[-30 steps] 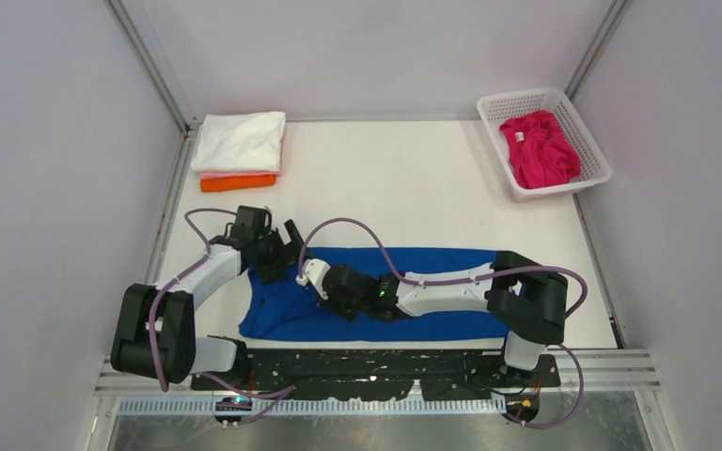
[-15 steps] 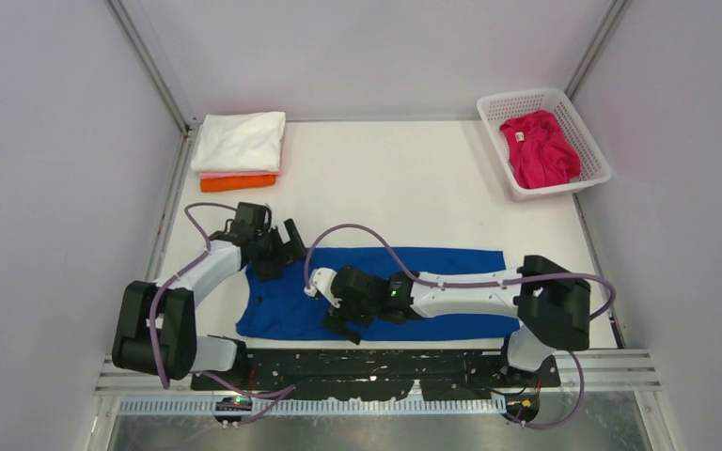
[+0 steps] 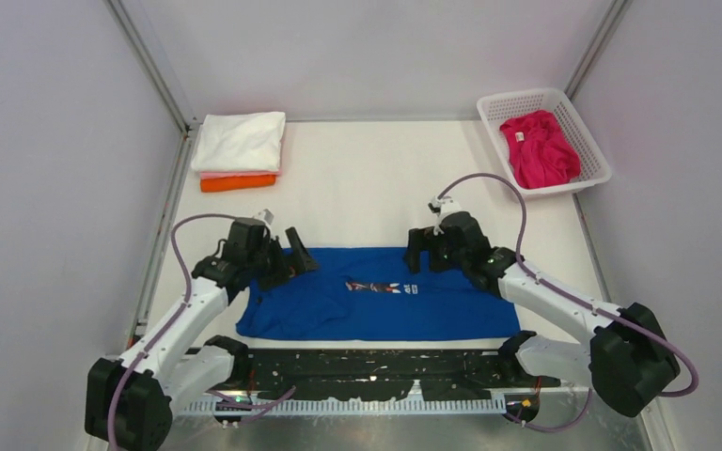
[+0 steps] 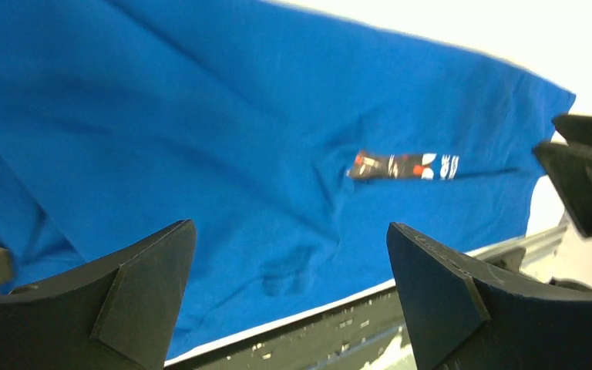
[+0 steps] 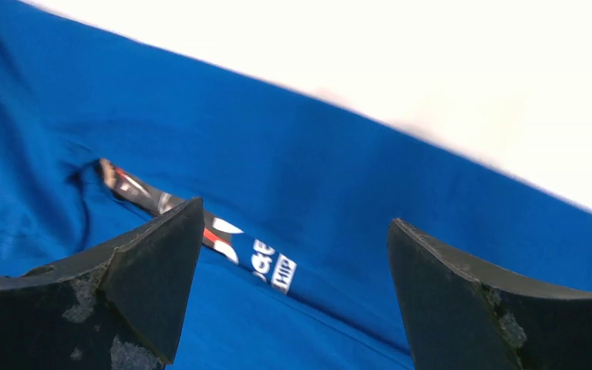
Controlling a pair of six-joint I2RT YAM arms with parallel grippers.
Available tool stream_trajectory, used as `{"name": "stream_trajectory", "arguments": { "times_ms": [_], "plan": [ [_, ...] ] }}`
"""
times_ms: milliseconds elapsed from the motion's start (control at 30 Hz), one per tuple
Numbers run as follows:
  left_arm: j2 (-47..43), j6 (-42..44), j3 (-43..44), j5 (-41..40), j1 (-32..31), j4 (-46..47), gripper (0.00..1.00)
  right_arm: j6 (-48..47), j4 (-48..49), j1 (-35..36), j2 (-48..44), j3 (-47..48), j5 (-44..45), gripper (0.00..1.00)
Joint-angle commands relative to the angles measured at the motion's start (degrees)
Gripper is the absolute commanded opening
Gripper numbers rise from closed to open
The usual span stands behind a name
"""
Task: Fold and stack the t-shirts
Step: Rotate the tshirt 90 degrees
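A royal blue t-shirt (image 3: 376,293) lies flat as a long band near the table's front edge, its small chest print (image 3: 381,287) facing up. My left gripper (image 3: 299,256) hovers open over the shirt's back edge on the left. My right gripper (image 3: 415,254) hovers open over the same edge, right of the print. In the left wrist view the open gripper (image 4: 289,226) looks across the blue t-shirt (image 4: 223,116). The right wrist view has the open gripper (image 5: 296,213) above the print (image 5: 200,223). Neither holds cloth.
Folded white, pale pink and orange shirts form a stack (image 3: 241,146) at the back left. A white lattice basket (image 3: 515,98) at the back right holds a crumpled magenta shirt (image 3: 541,150). A black rail (image 3: 376,368) runs along the front edge.
My right arm has swung from lying across the shirt's left half to the right side, and its gripper has opened. The print has come into view. The left gripper has shifted slightly nearer.
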Motion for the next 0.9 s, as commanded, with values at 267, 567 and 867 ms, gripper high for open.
{"name": "stream_trajectory", "arguments": {
  "times_ms": [267, 567, 867],
  "plan": [
    [21.39, -12.26, -3.86, -0.97, -3.66, 16.85, 0.99, 10.74, 2.71, -13.39, 10.94, -2.38, -11.44, 0.96],
    [58.35, -9.77, 42.44, -2.45, 0.86, 7.39, 0.99, 6.52, -0.9, -14.18, 13.06, -1.59, -13.64, 0.96],
    [102.52, -29.19, 102.38, 25.44, -0.04, 19.31, 0.99, -0.39, -1.66, 0.71, 15.61, 0.5, -31.77, 0.95]
  ]
}}
